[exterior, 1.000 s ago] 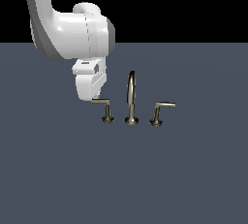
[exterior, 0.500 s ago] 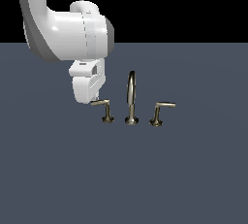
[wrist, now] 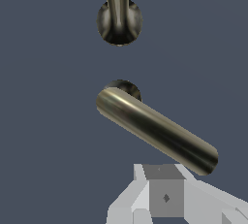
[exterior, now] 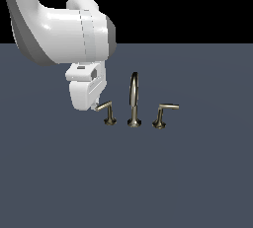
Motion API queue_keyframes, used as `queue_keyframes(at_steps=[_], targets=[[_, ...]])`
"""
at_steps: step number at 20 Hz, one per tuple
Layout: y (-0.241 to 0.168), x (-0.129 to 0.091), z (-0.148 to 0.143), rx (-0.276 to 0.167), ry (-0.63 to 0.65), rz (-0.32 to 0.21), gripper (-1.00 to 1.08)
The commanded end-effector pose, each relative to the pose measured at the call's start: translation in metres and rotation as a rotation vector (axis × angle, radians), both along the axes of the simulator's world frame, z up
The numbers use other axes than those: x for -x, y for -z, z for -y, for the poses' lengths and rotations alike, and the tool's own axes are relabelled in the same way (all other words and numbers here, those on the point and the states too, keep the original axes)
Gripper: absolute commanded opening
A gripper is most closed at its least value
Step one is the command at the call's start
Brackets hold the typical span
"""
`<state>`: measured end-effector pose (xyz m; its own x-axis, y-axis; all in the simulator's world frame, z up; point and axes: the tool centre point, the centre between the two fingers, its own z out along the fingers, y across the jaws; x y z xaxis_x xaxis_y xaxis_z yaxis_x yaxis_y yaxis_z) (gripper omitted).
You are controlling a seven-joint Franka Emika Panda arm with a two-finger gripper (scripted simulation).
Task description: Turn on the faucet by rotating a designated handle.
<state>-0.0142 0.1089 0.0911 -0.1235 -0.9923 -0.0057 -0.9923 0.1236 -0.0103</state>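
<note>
From the exterior view, the pincer (exterior: 95,106) sits at the bar tip of the designated handle (exterior: 108,113), which stands on the worktop (exterior: 148,182) just beside the arched spout (exterior: 134,101); I'd push sideways at the tip, steadily. In the wrist view the brushed-metal bar (wrist: 156,130) angles off its post, one finger (wrist: 164,194) near its end; whether the pincer is open or closed, I cannot tell.

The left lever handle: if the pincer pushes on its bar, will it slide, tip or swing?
The left lever handle looks like stiff metal, so it probably won't bend. Its flared foot sits flat on the surface, so tipping seems unlikely; the bar would more likely swing about its post. The polished round bar may be slippery against the pincer at its tip.
</note>
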Motion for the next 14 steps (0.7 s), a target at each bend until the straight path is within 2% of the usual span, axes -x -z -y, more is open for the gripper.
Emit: queue_keyframes(at_steps=[1,14], targets=[[0.0,0.003,0.003,0.0,0.001,-0.001,-1.0],[0.0,0.035,0.036,0.004,-0.003,-0.011,-1.0]])
